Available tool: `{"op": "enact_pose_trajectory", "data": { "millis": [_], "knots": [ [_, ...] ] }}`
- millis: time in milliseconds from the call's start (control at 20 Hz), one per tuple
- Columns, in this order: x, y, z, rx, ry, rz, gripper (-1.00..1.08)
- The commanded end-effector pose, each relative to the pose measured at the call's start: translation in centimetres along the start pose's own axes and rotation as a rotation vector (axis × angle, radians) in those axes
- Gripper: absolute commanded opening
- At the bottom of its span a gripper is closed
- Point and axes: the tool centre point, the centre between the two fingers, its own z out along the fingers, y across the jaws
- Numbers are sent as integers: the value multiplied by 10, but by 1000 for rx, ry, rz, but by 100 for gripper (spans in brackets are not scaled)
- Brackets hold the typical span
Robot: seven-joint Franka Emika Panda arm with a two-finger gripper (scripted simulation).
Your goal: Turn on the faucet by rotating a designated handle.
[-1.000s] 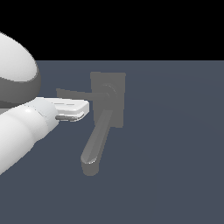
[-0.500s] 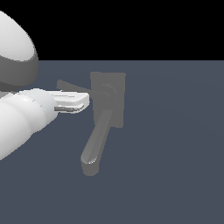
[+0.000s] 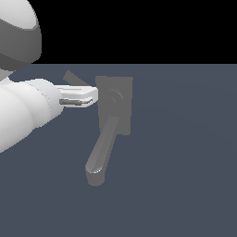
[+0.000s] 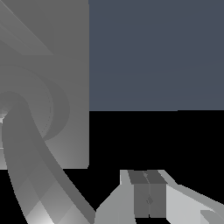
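Note:
The dull grey faucet (image 3: 115, 104) has a rectangular base plate and a thick tube spout (image 3: 101, 150) that runs down toward the front. Its handle (image 3: 76, 79), a thin flat bar, slants from the round hub toward the exterior view's left. My gripper (image 3: 92, 96) is shut, with nothing between its fingers. Its tips lie right under the handle at the plate's left edge, and I cannot tell whether they touch it. In the wrist view the base plate (image 4: 65, 43) and the curved handle (image 4: 26, 175) fill one side beside my gripper (image 4: 146, 192). The handle runs down from the hub there.
The faucet is mounted on a flat blue-grey surface (image 3: 185, 162). My white arm (image 3: 23, 111) fills the exterior view's left side.
My gripper has moved up in the exterior view, toward the plate. The handle's free end has swung upward with it, from lying level to slanting.

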Motion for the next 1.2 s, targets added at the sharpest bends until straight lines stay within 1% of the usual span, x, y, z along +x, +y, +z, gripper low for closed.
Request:
{"op": "enact_pose_trajectory", "data": {
  "millis": [0, 200, 250, 300, 1150],
  "knots": [
    [-13, -1, 0, -3, -8, 3, -100],
    [-27, -5, 0, -5, -10, 4, -100],
    [-27, -5, 0, -5, -10, 4, -100],
    [-16, -6, -1, 0, 3, 0, -100],
    [-58, -45, 0, -4, -6, 3, -100]
  ]
}}
